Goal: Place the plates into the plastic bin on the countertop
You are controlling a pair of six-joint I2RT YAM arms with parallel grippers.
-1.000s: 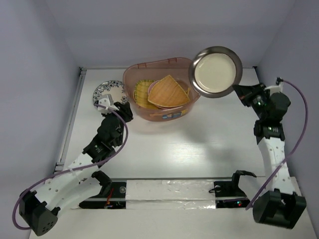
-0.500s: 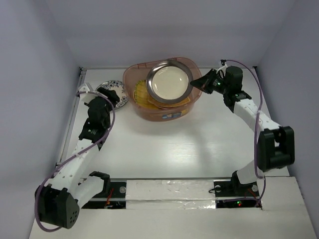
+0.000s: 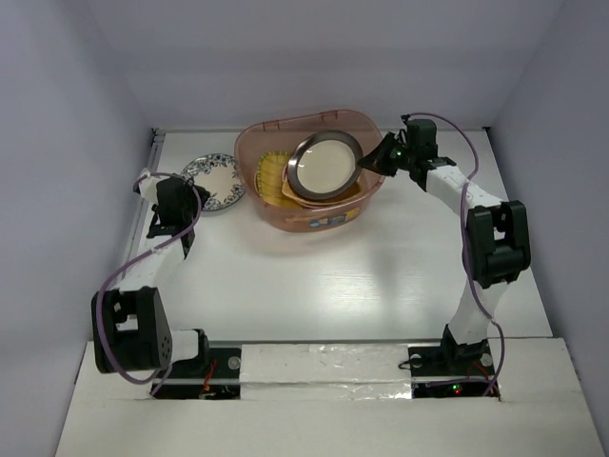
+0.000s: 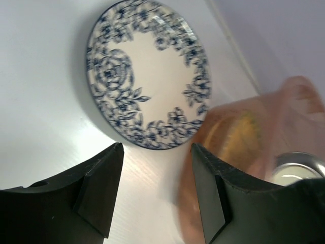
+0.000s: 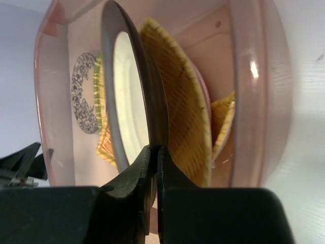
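While the silver plate (image 3: 326, 167) is held tilted inside the plastic bin (image 3: 285, 127), pinched at its rim by the closed right gripper (image 5: 154, 152), release is judged the step in hand; opening is called for next. Only in the left wrist view is the blue-white plate (image 4: 147, 71) on the countertop (image 3: 333, 276) seen framed by the partly open, empty left gripper (image 4: 156, 152).

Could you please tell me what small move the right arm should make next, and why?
Probably open the right claw. It is shut on the rim of the silver plate, which hangs tilted inside the plastic bin, close to the orange fan-shaped plate. A release should let it settle onto the stack.
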